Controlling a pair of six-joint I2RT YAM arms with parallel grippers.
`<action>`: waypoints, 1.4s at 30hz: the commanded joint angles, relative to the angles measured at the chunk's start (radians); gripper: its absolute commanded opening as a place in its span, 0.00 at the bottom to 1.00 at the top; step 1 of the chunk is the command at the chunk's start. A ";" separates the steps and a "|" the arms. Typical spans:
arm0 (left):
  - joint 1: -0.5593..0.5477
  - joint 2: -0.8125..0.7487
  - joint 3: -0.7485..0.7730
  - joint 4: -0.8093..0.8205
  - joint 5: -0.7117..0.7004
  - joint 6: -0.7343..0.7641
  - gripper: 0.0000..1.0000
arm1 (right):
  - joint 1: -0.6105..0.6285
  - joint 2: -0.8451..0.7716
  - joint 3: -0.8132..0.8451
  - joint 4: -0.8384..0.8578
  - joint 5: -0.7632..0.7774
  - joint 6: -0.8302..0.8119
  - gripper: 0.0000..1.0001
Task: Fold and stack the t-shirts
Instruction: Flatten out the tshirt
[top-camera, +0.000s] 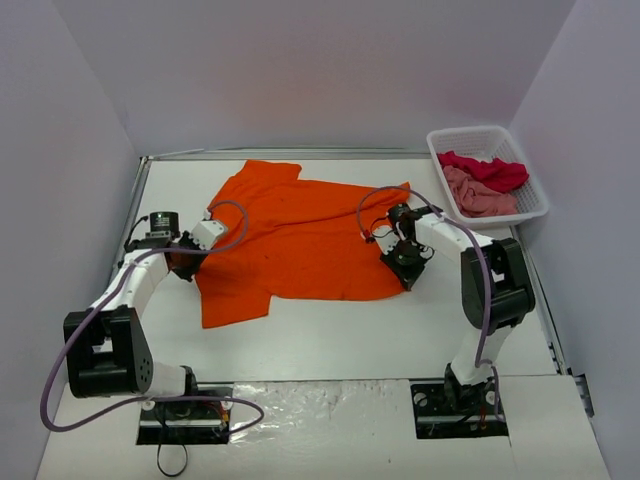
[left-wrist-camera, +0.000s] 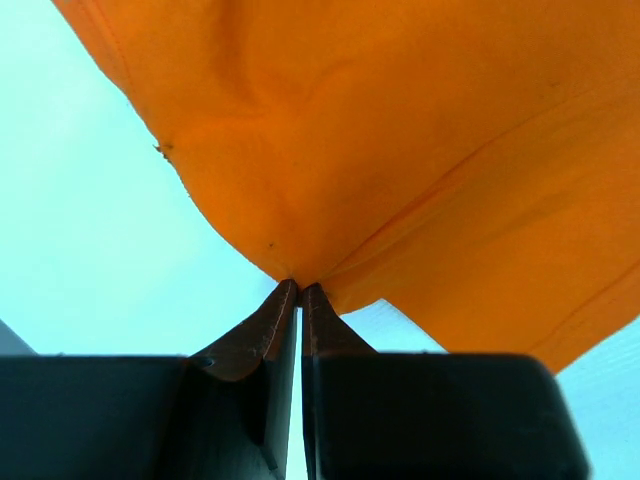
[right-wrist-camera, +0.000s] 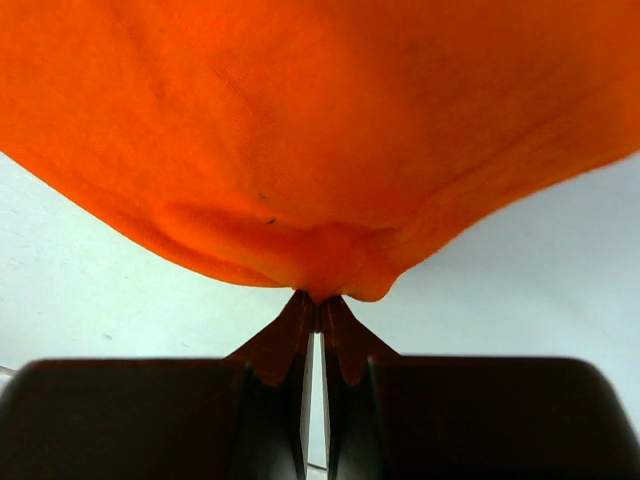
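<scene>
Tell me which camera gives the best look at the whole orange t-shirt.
The top external view: the orange t-shirt lies spread out, nearly its whole outline visible. Each wrist view shows only a close-up fold of its cloth, pinched in the shut left gripper or right gripper.

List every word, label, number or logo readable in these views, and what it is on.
None. The orange t-shirt is plain in all three views; the white basket, the red shirt and pink shirt in it, the left arm and the right arm show no legible marking.
</scene>
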 joint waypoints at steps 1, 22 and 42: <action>0.005 -0.060 0.021 -0.038 0.012 -0.036 0.02 | 0.003 -0.094 0.047 -0.026 0.028 0.018 0.00; -0.124 0.236 0.879 -0.101 -0.160 -0.355 0.02 | -0.153 0.144 0.916 0.064 0.056 0.109 0.00; -0.179 -0.658 0.341 -0.250 -0.171 -0.407 0.02 | -0.164 -0.775 0.262 0.153 -0.088 0.194 0.00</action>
